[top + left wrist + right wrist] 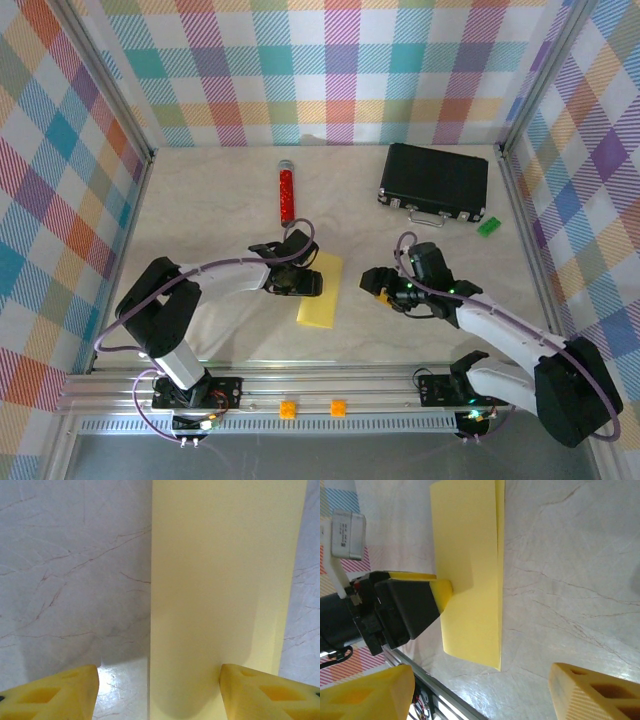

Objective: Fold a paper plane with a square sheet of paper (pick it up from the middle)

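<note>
the black case lies shut in the upper right of the top view, so what is inside it cannot be told. a small green block sits just beside its right corner. the red cylinder lies alone in the upper middle.

the square sheet of paper, folded to a long narrow strip, lies flat a little below the centre. the left fingers stand wide apart over its left edge. one tip is on the paper and the other is over the bare surface, so they grip nothing. the right fingers are also wide and empty, near the right side of the paper and not touching it.

the surface is pale marble with thin veins. checked walls in many colours close three sides.
</note>
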Motion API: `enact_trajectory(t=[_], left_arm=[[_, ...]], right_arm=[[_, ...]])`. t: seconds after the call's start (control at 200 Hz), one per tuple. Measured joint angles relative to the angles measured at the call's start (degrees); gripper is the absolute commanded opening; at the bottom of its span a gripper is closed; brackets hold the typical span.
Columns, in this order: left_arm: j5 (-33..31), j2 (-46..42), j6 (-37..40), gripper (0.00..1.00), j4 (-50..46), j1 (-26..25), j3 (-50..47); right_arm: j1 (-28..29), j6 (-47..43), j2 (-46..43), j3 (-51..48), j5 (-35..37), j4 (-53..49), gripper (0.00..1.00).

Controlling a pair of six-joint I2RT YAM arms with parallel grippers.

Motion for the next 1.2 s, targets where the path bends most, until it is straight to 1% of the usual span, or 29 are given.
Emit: enact_trajectory(t=[0.175,0.32,0.405,0.48,0.835,1.2], left_arm=[[0.4,0.5,0.5,0.63,-0.1,0.1,0.0],[0.9,1.4,1.7,0.63,-0.1,0.2,0.0],[0.9,1.7,1.9,0.63,-0.4,0.3,0.3],[0.8,2.1,1.9,0.63,-0.7,0.3,0.7],[0.6,2.4,-1.4,0.63,-0.7,0.5,1.0],[0.5,3.0,-1.7,0.63,-0.5,0.6,1.0]], right_arm=[[1.8,1.3,2.0,-0.3,1.7,1.9,0.63],[3.5,2.1,4.4,-0.3,2.5,2.7,0.62],[4.1,2.5,4.9,-0.3,2.8,3.2,0.57],[4.7,2.7,5.4,-0.3,2.8,3.9,0.56],[5.8,2.9,7.3,-0.1,4.4,4.2,0.55],[6.4,3.1,8.7,0.2,5.0,4.9,0.56]])
